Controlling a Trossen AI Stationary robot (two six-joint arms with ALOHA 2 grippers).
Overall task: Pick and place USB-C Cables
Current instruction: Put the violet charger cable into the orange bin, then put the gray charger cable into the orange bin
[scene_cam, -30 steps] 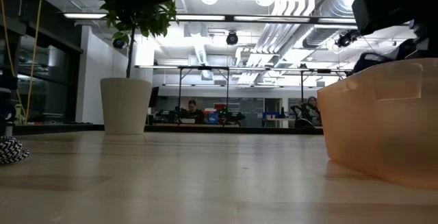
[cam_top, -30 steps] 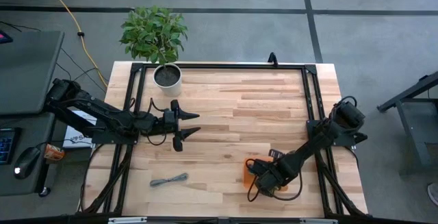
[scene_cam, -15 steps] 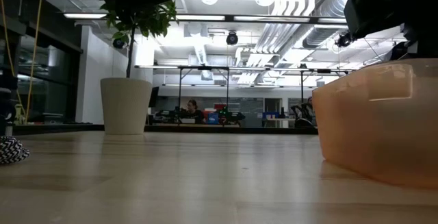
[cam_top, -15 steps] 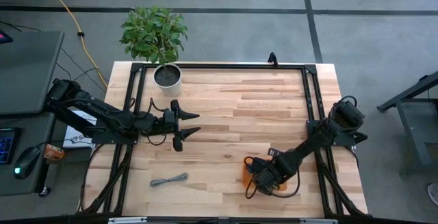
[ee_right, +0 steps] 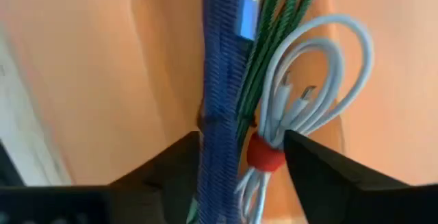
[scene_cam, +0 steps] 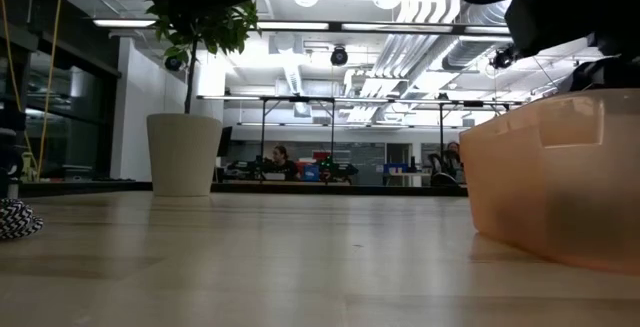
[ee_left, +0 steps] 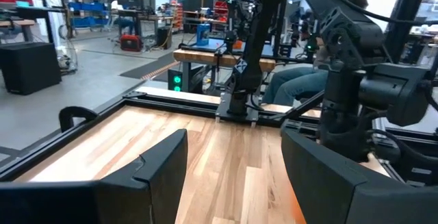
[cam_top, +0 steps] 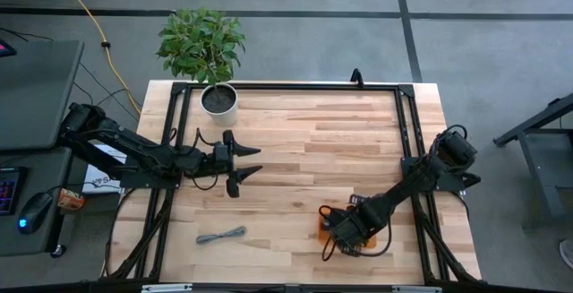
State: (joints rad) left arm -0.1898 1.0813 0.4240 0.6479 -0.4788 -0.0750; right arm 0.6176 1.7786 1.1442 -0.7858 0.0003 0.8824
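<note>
Right hand (cam_top: pixel 345 230) over the orange tray (cam_top: pixel 323 228)
Its fingers spread wide above blue (ee_right: pixel 217 80), green (ee_right: pixel 268 39) and white (ee_right: pixel 301 107) cables inside; left hand (cam_top: pixel 243 168), also wide, waits well apart.

Overhead looks down; low camera level; both share orange tray (cam_top: pixel 323 226).

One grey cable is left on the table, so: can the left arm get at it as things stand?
Probably yes: the grey cable lies alone on bare wood near the open left gripper, nothing between.
</note>
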